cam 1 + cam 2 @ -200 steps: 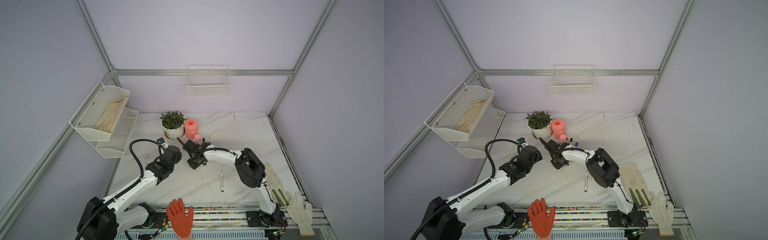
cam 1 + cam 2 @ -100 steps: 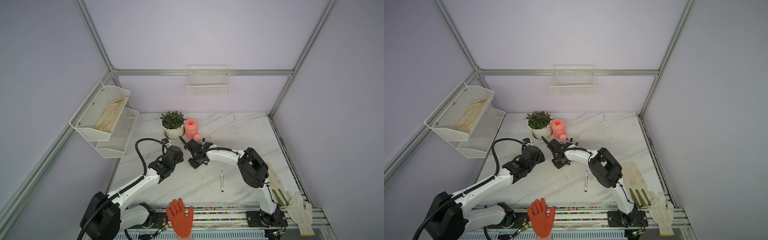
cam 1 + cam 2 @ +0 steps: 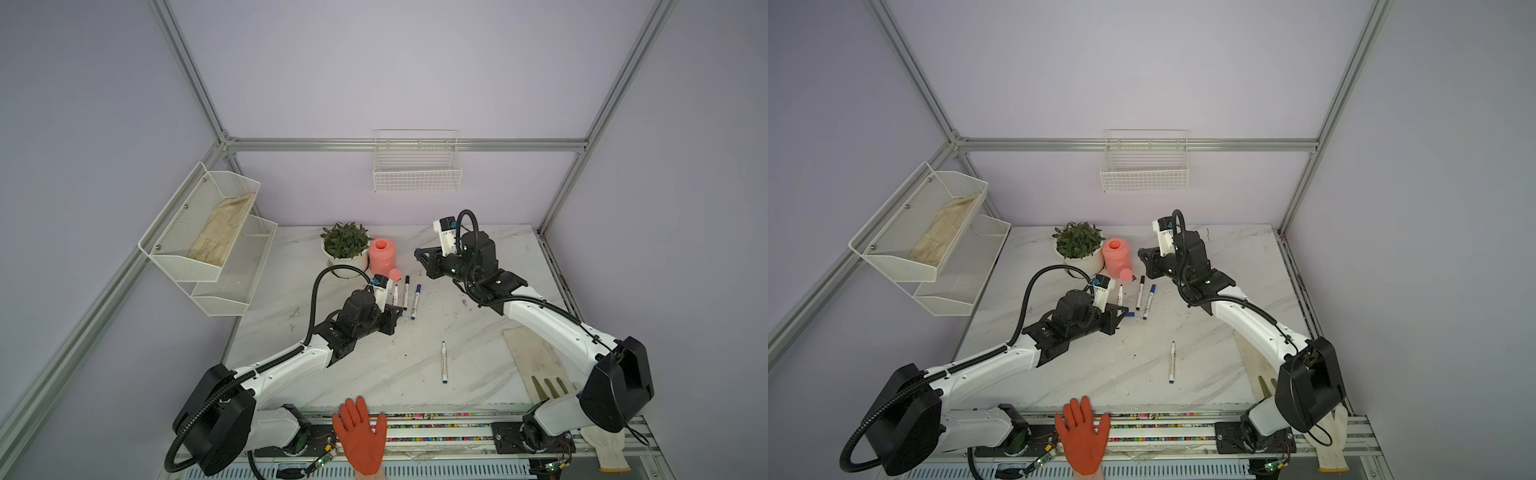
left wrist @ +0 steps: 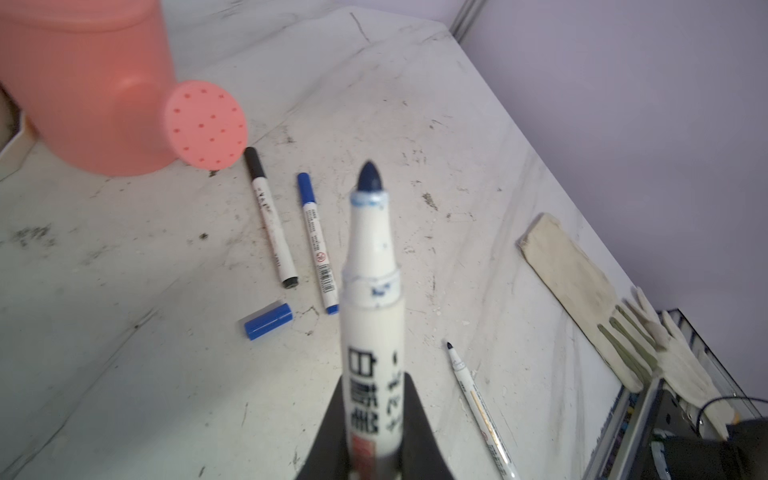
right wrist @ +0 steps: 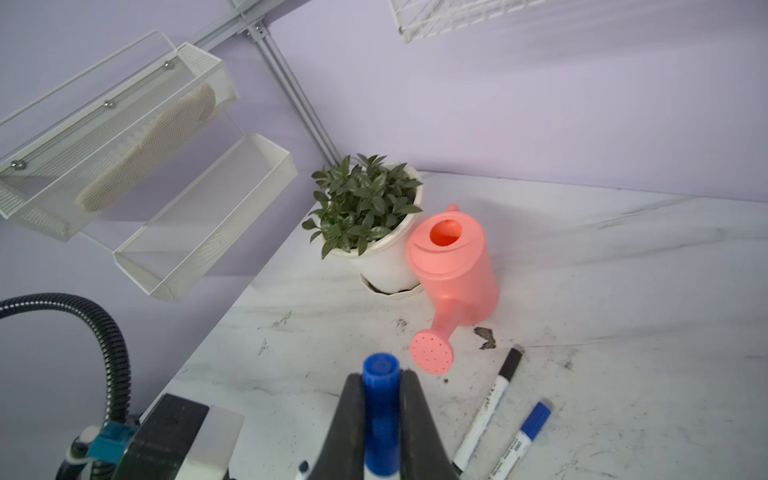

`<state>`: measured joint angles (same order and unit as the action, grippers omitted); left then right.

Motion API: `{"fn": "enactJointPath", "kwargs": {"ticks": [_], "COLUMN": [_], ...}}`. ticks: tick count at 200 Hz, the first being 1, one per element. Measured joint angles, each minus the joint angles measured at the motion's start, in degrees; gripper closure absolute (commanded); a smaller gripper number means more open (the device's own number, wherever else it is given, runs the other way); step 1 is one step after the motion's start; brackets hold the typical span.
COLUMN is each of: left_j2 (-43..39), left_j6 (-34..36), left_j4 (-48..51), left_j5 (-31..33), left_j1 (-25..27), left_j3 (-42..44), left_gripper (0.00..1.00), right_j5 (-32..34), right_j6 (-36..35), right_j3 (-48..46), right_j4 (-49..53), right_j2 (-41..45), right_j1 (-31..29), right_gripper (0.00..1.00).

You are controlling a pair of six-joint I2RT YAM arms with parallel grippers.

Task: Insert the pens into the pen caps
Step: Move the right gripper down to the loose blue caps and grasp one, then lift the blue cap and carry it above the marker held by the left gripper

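Observation:
In the left wrist view my left gripper (image 4: 374,415) is shut on an uncapped white pen (image 4: 372,291) whose dark blue tip points away. In both top views this gripper (image 3: 395,309) (image 3: 1121,309) is low at the table's middle. My right gripper (image 5: 380,382) is shut on a blue pen cap (image 5: 380,407) and is raised over the back middle (image 3: 417,253). On the table lie a black-capped pen (image 4: 270,216), a blue-capped pen (image 4: 318,245), a loose blue cap (image 4: 268,321) and an uncapped pen (image 3: 444,362) nearer the front.
A pink watering can (image 3: 382,254) and a potted plant (image 3: 345,245) stand at the back, just behind the pens. A cloth (image 3: 536,353) and gloves (image 3: 548,386) lie at the right front. An orange glove (image 3: 360,432) is at the front edge. Wire racks (image 3: 208,237) hang on the left wall.
My right gripper shut on the blue cap at the table and rose up and back to the right with it. My left gripper moved right with its pen.

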<state>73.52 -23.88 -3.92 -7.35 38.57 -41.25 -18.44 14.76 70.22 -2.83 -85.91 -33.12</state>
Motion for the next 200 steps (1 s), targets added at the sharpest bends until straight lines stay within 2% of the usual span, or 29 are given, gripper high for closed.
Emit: {"fn": "enactJointPath", "kwargs": {"ticks": [67,126,200], "left_j2": [2.71,2.71,2.71], "left_j6": [4.26,4.15,3.93], "left_j4": [-2.73,-7.43,-8.57], "left_j5": [-1.7,0.74,0.72], "left_j1": [3.52,3.61,3.58], "left_j3": [-0.04,-0.04,-0.04], "left_gripper": [1.0,1.0,1.0], "right_j5": [-11.19,-14.34,-15.74], "right_j6": [-0.44,-2.01,-1.92], "right_j3": [-2.34,-4.07,-4.22], "right_j4": [-0.59,1.66,1.46], "right_j2": [-2.51,-1.79,-0.87], "right_j1": [-0.31,-0.31,-0.28], "right_gripper": [1.0,1.0,1.0]}}
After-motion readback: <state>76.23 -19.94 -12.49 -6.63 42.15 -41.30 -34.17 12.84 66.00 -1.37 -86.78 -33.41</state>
